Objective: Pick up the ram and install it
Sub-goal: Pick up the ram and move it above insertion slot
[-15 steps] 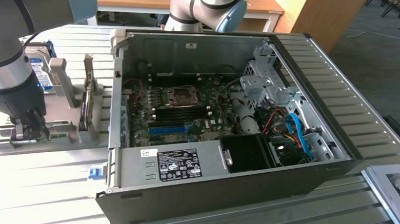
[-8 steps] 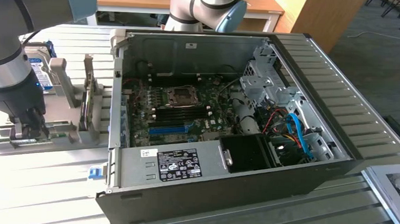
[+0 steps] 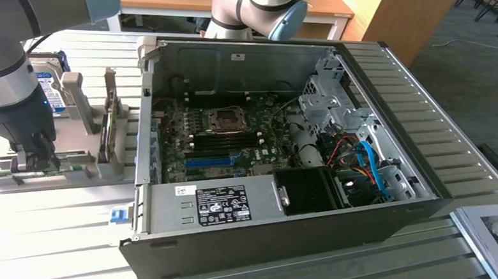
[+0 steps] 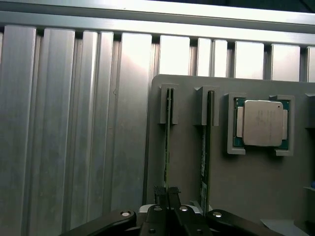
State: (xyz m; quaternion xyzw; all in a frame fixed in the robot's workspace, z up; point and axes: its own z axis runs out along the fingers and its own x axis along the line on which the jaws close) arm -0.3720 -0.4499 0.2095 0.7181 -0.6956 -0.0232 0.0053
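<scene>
The gripper (image 4: 167, 192) is pinched shut on the thin top edge of the ram (image 4: 167, 142), one finger on each face of the board. The green stick stands on edge in a slot of the grey holder (image 4: 186, 157). Its long axis runs both ways from the fingers along that slot, so the grip sits near the middle, not at one end. A second stick (image 4: 205, 147) stands parallel just beside it in the neighbouring slot, apart from the fingers. Beyond that, a processor (image 4: 259, 123) lies flat in its own pocket. The holder rests on the slatted metal table (image 4: 74, 128).

In the exterior view all this sits at the lower left of the frame. The open computer case (image 3: 269, 243) fills the centre, well apart toward the exterior view's right, with the motherboard (image 3: 223, 141) lying flat inside it, so the ram is not yet installed
</scene>
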